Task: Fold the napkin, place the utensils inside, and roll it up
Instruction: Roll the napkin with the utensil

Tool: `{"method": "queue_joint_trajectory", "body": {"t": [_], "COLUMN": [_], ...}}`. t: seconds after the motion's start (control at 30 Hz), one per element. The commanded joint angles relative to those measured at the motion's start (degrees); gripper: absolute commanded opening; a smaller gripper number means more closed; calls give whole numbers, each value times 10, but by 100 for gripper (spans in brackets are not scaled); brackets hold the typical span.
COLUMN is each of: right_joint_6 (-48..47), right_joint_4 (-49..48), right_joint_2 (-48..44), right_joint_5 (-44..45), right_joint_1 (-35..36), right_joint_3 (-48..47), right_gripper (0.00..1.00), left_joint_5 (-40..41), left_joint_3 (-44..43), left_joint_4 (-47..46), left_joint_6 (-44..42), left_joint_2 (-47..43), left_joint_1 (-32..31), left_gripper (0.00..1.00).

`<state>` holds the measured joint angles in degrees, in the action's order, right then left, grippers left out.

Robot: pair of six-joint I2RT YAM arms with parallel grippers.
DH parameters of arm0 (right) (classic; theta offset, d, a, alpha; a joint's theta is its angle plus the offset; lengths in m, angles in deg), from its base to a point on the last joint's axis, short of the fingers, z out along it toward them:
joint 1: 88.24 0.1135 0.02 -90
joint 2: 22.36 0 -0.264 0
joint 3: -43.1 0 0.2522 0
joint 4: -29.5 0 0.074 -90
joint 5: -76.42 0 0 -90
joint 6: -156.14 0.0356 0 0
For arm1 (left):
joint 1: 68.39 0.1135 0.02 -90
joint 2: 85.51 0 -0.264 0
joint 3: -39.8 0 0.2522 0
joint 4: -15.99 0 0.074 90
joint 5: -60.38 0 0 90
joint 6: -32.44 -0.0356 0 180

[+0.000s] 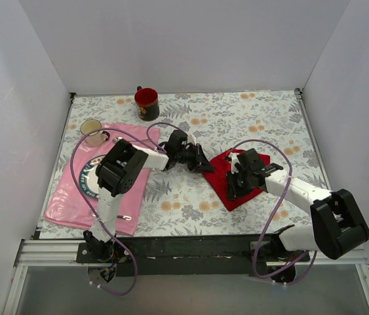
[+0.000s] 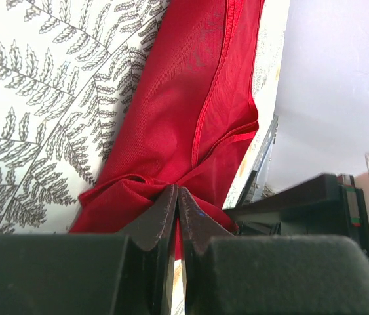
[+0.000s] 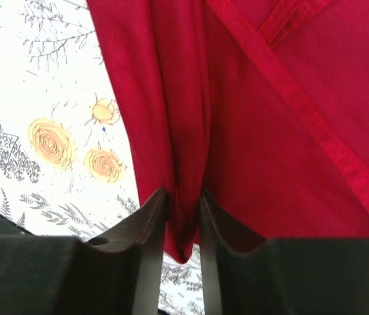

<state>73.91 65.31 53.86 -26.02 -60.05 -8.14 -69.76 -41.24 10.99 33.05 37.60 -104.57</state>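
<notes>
Left claw (image 2: 176, 197), low over the grey-and-orange floral tablecloth (image 1: 250, 115), is pressed together on a bunched corner of the plain bright red soft cloth napkin (image 1: 218, 176), which lies crumpled at mid-table, while the right claw (image 3: 183, 203) pinches a narrow fold of it. With folding judged under way, the pair would do best to pull the cloth taut and flat, then match its stitched red hem (image 3: 315, 125) edge to edge before letting go. No gold cutlery is in sight

Left end effector (image 1: 204, 163) and right end effector (image 1: 236, 183) touch the red napkin (image 1: 221, 173).
</notes>
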Motion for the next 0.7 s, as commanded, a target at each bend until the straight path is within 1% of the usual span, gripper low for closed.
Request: {"method": "queue_joint_trajectory", "body": {"t": [0.0,0.1,0.17,0.2,0.3,0.37,0.47,0.5,0.57,0.6,0.67], "right_joint_6": [38,68,91,97,115,120,116,111,102,100,91], "right_joint_4": [25,33,17,16,40,48,72,75,89,97,131], "right_joint_2": [-35,-22,-17,-16,-13,-13,-10,-11,-13,-13,-14], "right_joint_5": [30,23,21,23,62,90,110,112,121,142,192], "right_joint_1": [17,20,20,20,20,20,23,31,43,57,74], "right_joint_3": [-4,5,29,35,40,34,7,0,-23,-33,-73], "right_gripper": [26,18,17,14,11,11,19,27,38,46,54], "left_joint_5": [1,0,-2,-2,-12,-13,-16,-18,-18,-18,-20], "left_joint_3": [-7,-14,-15,-19,-26,-28,-30,-30,-29,-29,-30], "left_joint_4": [41,51,54,55,66,70,75,75,75,75,76], "left_joint_6": [-24,-31,-33,-34,-39,-41,-43,-43,-45,-45,-46], "left_joint_2": [13,13,14,16,22,26,29,30,30,29,31], "left_joint_1": [-4,-4,-4,-4,-4,-5,-4,-4,-5,-4,-4], "left_gripper": [4,3,3,3,3,3,3,2,2,2,2]}}
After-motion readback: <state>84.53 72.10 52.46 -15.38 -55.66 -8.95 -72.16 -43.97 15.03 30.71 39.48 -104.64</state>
